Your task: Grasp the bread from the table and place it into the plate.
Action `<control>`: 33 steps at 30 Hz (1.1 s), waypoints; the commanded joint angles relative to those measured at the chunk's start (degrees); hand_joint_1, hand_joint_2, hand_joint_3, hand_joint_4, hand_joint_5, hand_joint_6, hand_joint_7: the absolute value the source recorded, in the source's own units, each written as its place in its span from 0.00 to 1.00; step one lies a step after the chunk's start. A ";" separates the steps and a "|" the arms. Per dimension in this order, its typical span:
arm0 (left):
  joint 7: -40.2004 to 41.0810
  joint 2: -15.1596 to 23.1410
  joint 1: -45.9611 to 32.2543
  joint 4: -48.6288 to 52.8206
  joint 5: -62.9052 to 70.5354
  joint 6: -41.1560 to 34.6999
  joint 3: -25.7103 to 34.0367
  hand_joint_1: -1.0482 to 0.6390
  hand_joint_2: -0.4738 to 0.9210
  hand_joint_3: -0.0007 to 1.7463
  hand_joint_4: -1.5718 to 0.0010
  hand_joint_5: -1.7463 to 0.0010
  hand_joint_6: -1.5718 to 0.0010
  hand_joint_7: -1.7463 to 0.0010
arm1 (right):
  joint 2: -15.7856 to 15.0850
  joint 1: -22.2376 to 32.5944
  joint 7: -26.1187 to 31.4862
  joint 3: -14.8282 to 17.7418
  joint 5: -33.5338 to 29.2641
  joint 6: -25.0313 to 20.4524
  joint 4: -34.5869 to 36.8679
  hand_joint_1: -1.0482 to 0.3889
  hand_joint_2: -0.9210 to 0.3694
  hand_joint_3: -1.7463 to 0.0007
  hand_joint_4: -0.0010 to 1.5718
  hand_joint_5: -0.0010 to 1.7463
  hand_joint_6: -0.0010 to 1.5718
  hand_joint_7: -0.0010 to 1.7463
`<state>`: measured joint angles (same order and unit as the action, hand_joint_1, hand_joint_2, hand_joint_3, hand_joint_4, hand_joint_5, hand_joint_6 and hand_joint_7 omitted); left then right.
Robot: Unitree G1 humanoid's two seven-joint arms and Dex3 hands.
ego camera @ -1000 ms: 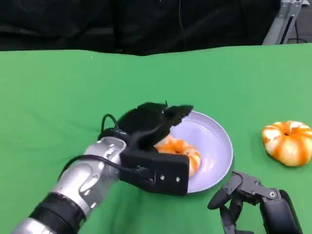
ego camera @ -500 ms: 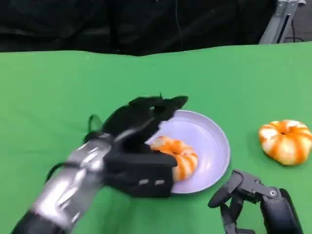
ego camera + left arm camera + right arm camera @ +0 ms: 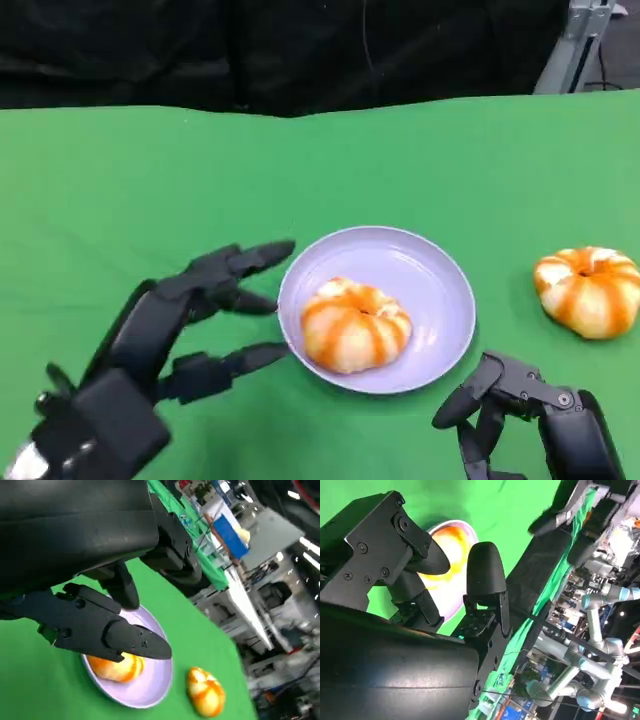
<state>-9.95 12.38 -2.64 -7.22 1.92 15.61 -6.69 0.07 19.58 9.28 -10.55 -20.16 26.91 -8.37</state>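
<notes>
An orange-and-white striped bread [image 3: 355, 324] lies in the lavender plate [image 3: 430, 270] at the table's middle; the left wrist view shows the same bread [image 3: 119, 667] in the plate [image 3: 150, 687]. My left hand [image 3: 175, 325] is just left of the plate, fingers spread and holding nothing, its fingertips close to the rim. My right hand [image 3: 525, 415] rests low at the front right of the plate, fingers partly curled and empty. In the right wrist view the plate [image 3: 451, 545] and bread [image 3: 452, 550] show behind the black fingers [image 3: 485, 577].
A second striped bread [image 3: 590, 290] lies on the green table [image 3: 150, 190] to the right of the plate, also seen as a bread [image 3: 205, 692] in the left wrist view. Black backdrop runs along the table's far edge.
My left hand has let go of the bread, which now lies in the plate, and has drawn back up and to the left with fingers spread. The right hand has stayed put.
</notes>
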 commanded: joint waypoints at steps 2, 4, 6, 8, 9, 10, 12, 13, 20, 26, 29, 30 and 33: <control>-0.52 -2.90 -5.80 -1.00 -6.21 2.53 2.51 0.57 0.98 0.13 0.54 0.31 0.42 0.68 | -0.57 -0.12 0.29 0.33 0.16 0.54 -0.16 0.75 0.48 0.23 0.57 0.98 0.54 0.74; -0.35 -4.02 -7.88 -1.39 -7.47 2.89 3.20 0.58 0.84 0.37 0.50 0.22 0.47 0.46 | -0.67 -0.20 0.25 0.41 0.28 0.75 -0.05 0.75 0.48 0.23 0.58 0.98 0.54 0.74; -0.98 -4.70 -9.78 -2.21 -9.50 1.62 3.58 0.58 0.77 0.50 0.51 0.17 0.50 0.37 | -0.84 -0.17 0.16 0.56 0.36 0.89 -0.06 0.75 0.48 0.23 0.58 0.98 0.54 0.74; -1.70 -5.03 -11.40 -3.24 -11.60 -0.38 3.73 0.56 0.75 0.56 0.54 0.14 0.54 0.32 | -1.04 -0.10 0.08 0.75 0.39 1.02 -0.07 0.74 0.48 0.22 0.58 0.98 0.54 0.74; -2.13 -5.27 -12.33 -3.96 -13.33 -2.21 3.76 0.56 0.75 0.57 0.55 0.13 0.55 0.31 | -1.19 -0.11 0.01 0.90 0.56 1.25 0.06 0.74 0.48 0.22 0.58 0.98 0.54 0.74; -2.43 -5.43 -12.85 -4.47 -14.43 -3.49 3.81 0.55 0.77 0.55 0.57 0.11 0.57 0.29 | -1.29 -0.12 -0.05 1.00 0.68 1.42 0.16 0.74 0.49 0.22 0.57 0.97 0.54 0.74; -3.68 -5.46 -13.68 -4.62 -16.67 -5.75 3.89 0.55 0.78 0.53 0.58 0.09 0.58 0.28 | -1.57 0.06 -0.11 1.32 0.61 1.37 0.07 0.74 0.50 0.21 0.57 0.95 0.54 0.73; -4.13 -5.43 -13.82 -4.65 -17.20 -6.40 4.00 0.55 0.78 0.53 0.59 0.08 0.59 0.27 | -1.63 0.13 -0.13 1.37 0.57 1.30 -0.01 0.74 0.51 0.20 0.56 0.92 0.54 0.73; -6.67 -5.62 -14.05 -4.00 -21.22 -10.13 5.72 0.55 0.82 0.48 0.61 0.08 0.61 0.26 | -2.10 0.13 -0.88 1.44 2.06 2.84 0.59 0.74 0.49 0.21 0.55 0.90 0.53 0.73; -7.17 -5.95 -14.04 -4.15 -21.17 -10.58 6.14 0.55 0.84 0.46 0.61 0.08 0.61 0.26 | -2.07 0.11 -1.06 1.54 2.19 3.07 0.72 0.74 0.49 0.22 0.55 0.91 0.53 0.74; -7.32 -6.04 -14.28 -3.80 -19.81 -9.36 6.06 0.55 0.83 0.44 0.60 0.09 0.60 0.27 | -2.29 0.96 -1.44 1.50 2.87 3.65 0.07 0.72 0.50 0.23 0.52 0.91 0.53 0.75; -7.34 -6.08 -14.33 -3.75 -19.60 -9.20 6.08 0.55 0.83 0.43 0.60 0.10 0.60 0.27 | -2.33 1.07 -1.49 1.49 2.97 3.78 0.00 0.72 0.50 0.23 0.52 0.91 0.53 0.75; -7.39 -6.16 -14.34 -3.73 -19.47 -9.18 6.16 0.55 0.84 0.42 0.60 0.10 0.60 0.27 | -2.35 1.10 -1.55 1.51 3.05 3.94 0.04 0.72 0.50 0.22 0.52 0.91 0.52 0.76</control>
<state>-16.73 5.92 -16.38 -11.07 -18.19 5.64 -1.15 -1.66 20.38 7.88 -9.48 -17.97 30.06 -8.11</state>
